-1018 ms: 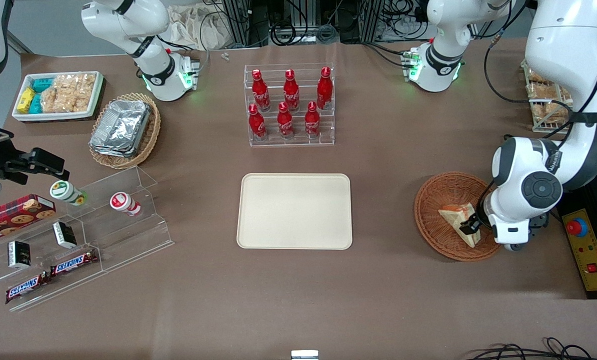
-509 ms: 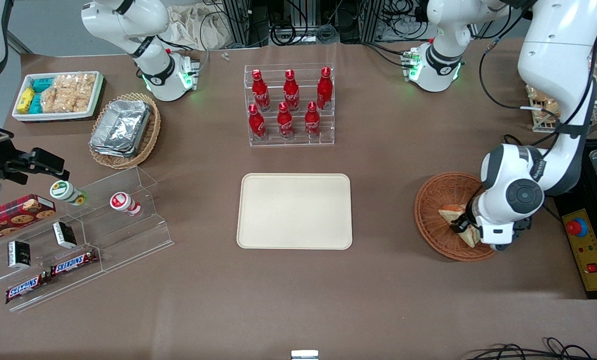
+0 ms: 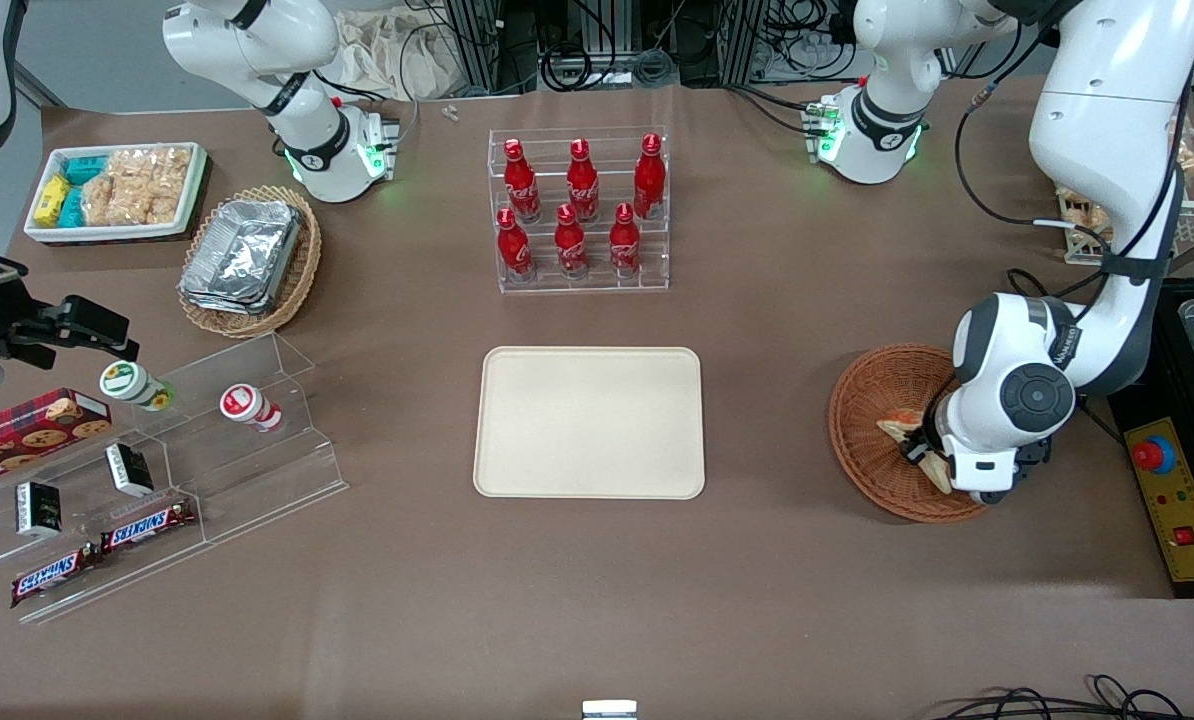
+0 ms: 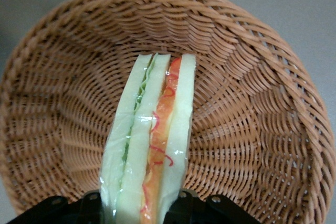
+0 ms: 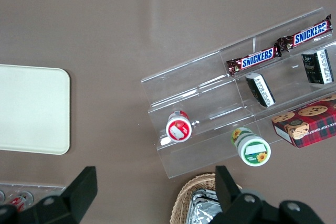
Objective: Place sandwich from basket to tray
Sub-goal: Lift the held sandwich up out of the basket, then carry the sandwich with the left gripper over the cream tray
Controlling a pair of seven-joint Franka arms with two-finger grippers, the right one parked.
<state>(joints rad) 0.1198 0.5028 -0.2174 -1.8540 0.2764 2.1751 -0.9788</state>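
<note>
Since a second ago, the gripper (image 3: 925, 455) has been lowered, clamped on the sandwich (image 4: 149, 145) over the basket (image 3: 872, 420); lift clear before the tray (image 3: 589, 421).

The sandwich (image 4: 149, 145) stands on its edge inside the basket (image 4: 257, 129), with the cut side facing the camera. It shows pale green filling between two bread slices and red-orange filling between the next two, all under a clear wrap. The black fingers (image 4: 86, 205) of the claw (image 4: 142, 211) press on both flat sides of the sandwich at its near end. Around the woven rim, the grey counter (image 4: 294, 3) is visible.
</note>
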